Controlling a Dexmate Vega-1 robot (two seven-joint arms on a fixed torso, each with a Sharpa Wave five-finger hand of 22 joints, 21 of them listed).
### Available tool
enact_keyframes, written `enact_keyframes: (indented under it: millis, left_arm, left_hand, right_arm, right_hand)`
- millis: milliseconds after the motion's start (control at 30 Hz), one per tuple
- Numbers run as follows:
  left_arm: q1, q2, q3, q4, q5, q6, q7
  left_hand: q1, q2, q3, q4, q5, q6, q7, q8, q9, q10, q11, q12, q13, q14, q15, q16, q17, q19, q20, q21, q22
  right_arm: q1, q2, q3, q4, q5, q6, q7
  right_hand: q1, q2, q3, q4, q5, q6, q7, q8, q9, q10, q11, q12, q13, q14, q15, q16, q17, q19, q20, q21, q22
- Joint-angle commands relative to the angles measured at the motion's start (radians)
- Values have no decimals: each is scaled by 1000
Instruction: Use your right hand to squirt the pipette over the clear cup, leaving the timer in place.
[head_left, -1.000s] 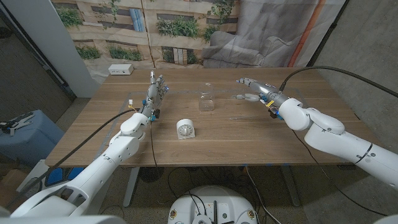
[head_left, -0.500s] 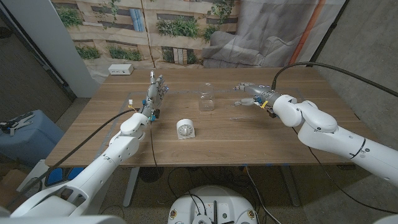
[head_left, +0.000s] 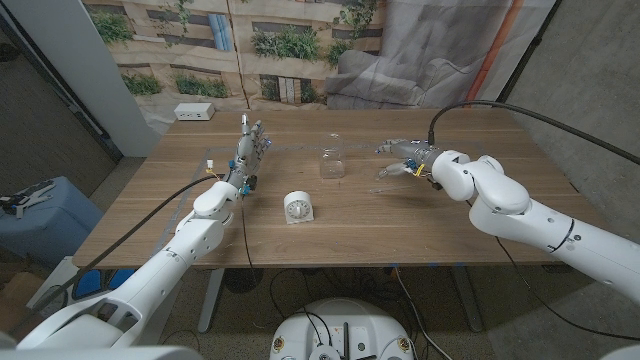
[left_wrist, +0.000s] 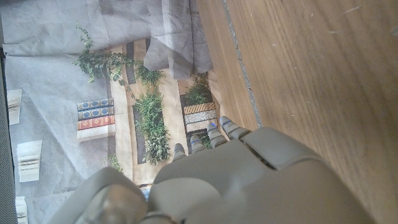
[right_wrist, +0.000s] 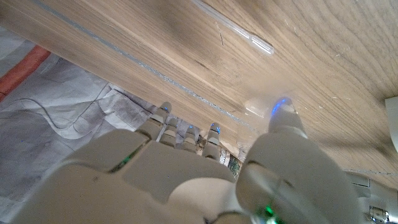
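Your right hand (head_left: 400, 155) hovers with fingers spread, holding nothing, just above the pipette (right_wrist: 233, 27) lying on the wooden table (head_left: 420, 225). The clear cup (head_left: 331, 161) stands nearby toward your left, the timer (head_left: 298, 207) nearer you. Your left hand (head_left: 250, 148) waits empty, fingers apart, with a white box (head_left: 194, 112) at the far corner.

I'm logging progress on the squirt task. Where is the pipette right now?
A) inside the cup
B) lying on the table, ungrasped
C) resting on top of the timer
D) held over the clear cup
B: the pipette lies on the bare table, just beyond the right hand.
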Motion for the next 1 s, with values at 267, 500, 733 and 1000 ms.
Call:
enact_keyframes:
  millis: [267, 500, 733, 1000]
  left_arm:
    - [0, 0, 0, 0, 0, 1, 0]
    - [0, 0, 0, 0, 0, 0, 0]
    - [0, 0, 0, 0, 0, 1, 0]
    - [0, 0, 0, 0, 0, 0, 0]
  left_hand:
    - [-1, 45, -5, 0, 5, -5, -6, 6, 2, -3, 0, 4, 5, -8, -114, 6, 1, -7, -91, 5, 2]
    - [-1, 45, -5, 0, 5, -6, -6, 6, 2, -4, 0, 4, 5, -8, -115, 6, 1, -7, -91, 5, 2]
    - [-1, 45, -5, 1, 5, -5, -6, 6, 2, -3, -1, 4, 5, -8, -114, 6, 1, -7, -91, 5, 2]
    - [-1, 45, -5, 0, 5, -5, -6, 6, 2, -1, -2, 5, 5, -8, -114, 6, 1, -5, -92, 6, 2]
  right_arm:
    - [27, 91, -60, 31, -235, -54, 182]
    - [33, 129, -73, 56, -293, -60, 254]
    - [22, 164, -79, 74, -348, -75, 286]
    - [20, 205, -91, 97, -416, -78, 321]
  right_hand:
    - [6, -17, -4, 4, 7, 51, -2, 21, 8, 4, 8, 11, 3, 3, 15, 14, 4, 12, 9, 13, 4]
    - [5, -19, -4, 7, 8, 72, -6, 29, 9, 8, 10, 13, 3, 8, 15, 17, 4, 16, 9, 13, 4]
    - [5, -21, -2, 9, 11, 98, -2, 38, 11, 13, 15, 15, 4, 13, 18, 21, 5, 20, 13, 14, 4]
    - [17, -15, 8, 7, 22, 134, 0, 49, 12, 31, 14, 22, 4, 28, 13, 28, 5, 36, 18, 18, 4]
